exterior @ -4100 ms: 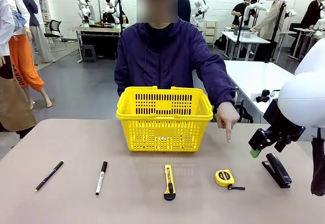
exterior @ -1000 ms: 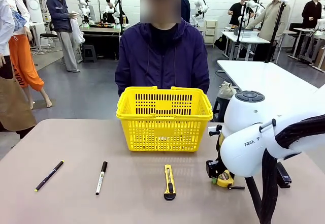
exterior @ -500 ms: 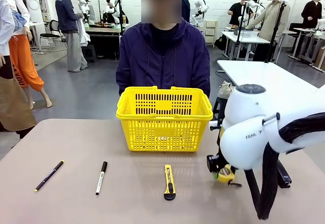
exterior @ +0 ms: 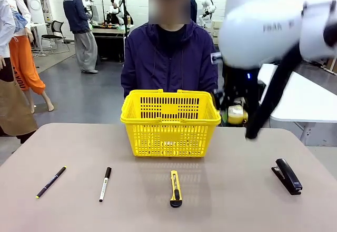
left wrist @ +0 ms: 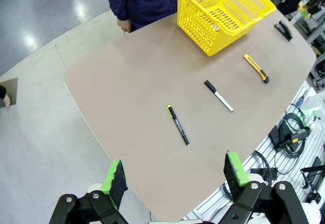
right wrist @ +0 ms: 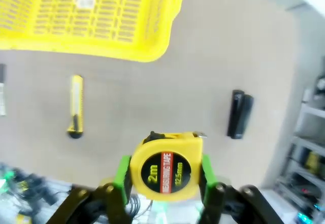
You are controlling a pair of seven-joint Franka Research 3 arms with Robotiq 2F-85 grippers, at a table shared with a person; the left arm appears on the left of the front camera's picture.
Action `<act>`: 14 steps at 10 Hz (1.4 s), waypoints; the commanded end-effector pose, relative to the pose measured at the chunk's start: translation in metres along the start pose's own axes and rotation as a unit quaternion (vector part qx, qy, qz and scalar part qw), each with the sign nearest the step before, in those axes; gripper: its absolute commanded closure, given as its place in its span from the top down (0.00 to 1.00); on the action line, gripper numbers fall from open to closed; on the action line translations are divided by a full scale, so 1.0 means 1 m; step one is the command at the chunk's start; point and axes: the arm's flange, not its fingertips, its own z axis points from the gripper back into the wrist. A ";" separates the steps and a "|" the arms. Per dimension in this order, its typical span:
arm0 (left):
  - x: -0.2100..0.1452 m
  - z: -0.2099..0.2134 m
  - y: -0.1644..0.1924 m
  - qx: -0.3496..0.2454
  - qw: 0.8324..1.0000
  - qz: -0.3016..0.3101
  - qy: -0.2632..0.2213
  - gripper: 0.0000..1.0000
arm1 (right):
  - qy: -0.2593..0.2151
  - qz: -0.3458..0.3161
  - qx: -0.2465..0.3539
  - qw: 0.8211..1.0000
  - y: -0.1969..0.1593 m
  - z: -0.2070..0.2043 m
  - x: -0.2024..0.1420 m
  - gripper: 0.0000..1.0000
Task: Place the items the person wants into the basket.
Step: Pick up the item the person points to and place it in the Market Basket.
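Right wrist view: right hand (right wrist: 163, 173) clamped on tape measure (right wrist: 165, 165), aloft beside basket (right wrist: 127, 51) (left hand (left wrist: 176, 172) apart)

The front view looks across the beige table (exterior: 63, 211) at the bright yellow slotted plastic basket (exterior: 170, 124). Both wrist views look down on that basket, the left from farther off.

One yellow tape measure (right wrist: 165, 164) is clamped between the green pads (right wrist: 122, 176) of the right gripper (right wrist: 163, 173). One yellow basket (exterior: 169, 137) stands just beside that gripper, on its left. On the table (exterior: 237, 200) below the gripper lie one utility knife (exterior: 175, 188), one marker (exterior: 105, 183), one thin pen (exterior: 51, 182) and one black stapler (exterior: 287, 175). One person (exterior: 169, 58) stands beyond the basket. There are two grippers, and the left gripper (left wrist: 175, 170) gapes empty.
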 end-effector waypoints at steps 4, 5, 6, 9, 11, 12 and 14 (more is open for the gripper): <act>0.000 0.001 0.000 -0.007 1.000 -0.004 -0.006 1.00 | 0.005 0.003 -0.010 1.000 0.023 0.022 0.051 0.10; 0.000 0.001 0.000 -0.007 1.000 -0.004 -0.006 1.00 | -0.001 0.016 0.005 1.000 0.015 0.022 0.048 0.10; 0.000 0.001 0.000 -0.007 1.000 -0.004 -0.006 1.00 | -0.001 0.016 0.005 1.000 0.015 0.022 0.048 0.10; 0.000 0.001 0.000 -0.007 1.000 -0.004 -0.006 1.00 | -0.001 0.016 0.005 1.000 0.015 0.022 0.048 0.10; 0.000 0.001 0.000 -0.007 1.000 -0.004 -0.006 1.00 | -0.001 0.016 0.005 1.000 0.015 0.022 0.048 0.10; 0.000 0.001 0.000 -0.007 1.000 -0.004 -0.006 1.00 | -0.001 0.017 0.007 1.000 0.018 0.023 0.052 0.63; 0.000 0.001 0.000 -0.007 1.000 -0.004 -0.006 1.00 | -0.022 0.089 0.052 0.994 0.055 -0.020 0.088 0.63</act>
